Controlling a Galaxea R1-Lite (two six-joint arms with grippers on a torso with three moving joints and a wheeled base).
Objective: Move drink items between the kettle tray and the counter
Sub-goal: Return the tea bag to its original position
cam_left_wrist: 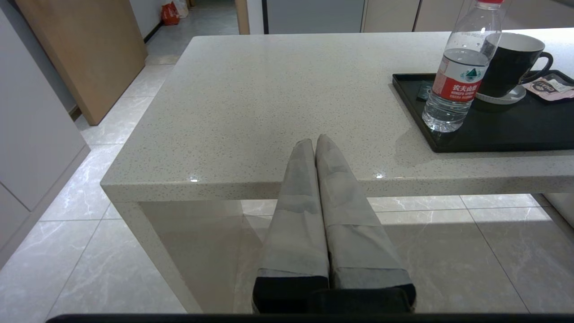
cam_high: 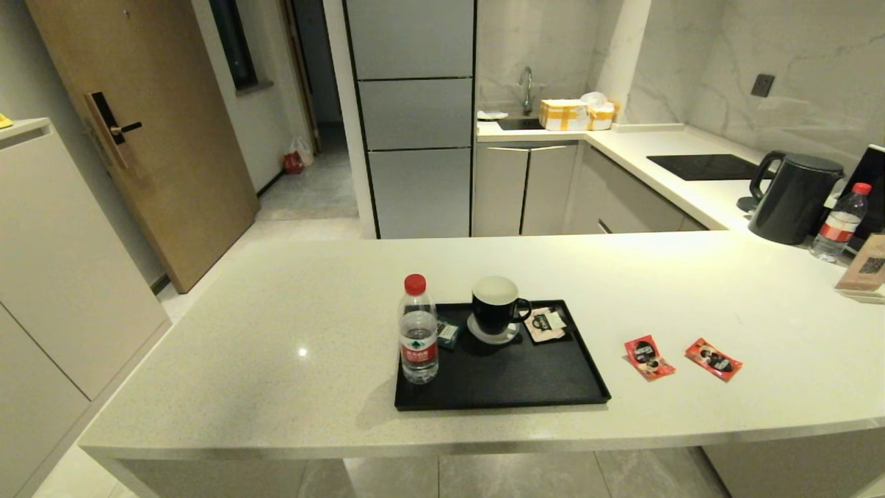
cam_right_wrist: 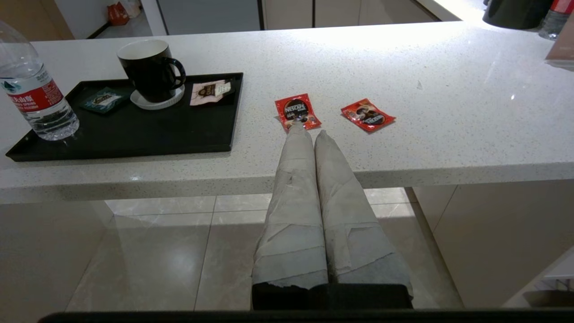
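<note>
so, counter (cam_high: 290, 332): wide and pale, carried everything.
kettle tray (cam_high: 498, 394): lay near the front edge, held bottle (cam_high: 418, 339) and mug (cam_high: 496, 308).
red sachets (cam_high: 648, 357) (cam_high: 713, 359): lay flat on the counter, right of the tray, apart.
left gripper (cam_left_wrist: 315, 140): closed, empty, before the edge.
right gripper (cam_right_wrist: 308, 133): closed, empty, near one sachet.

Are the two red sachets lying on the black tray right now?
No, both red sachets lie on the counter, right of the tray.
</note>
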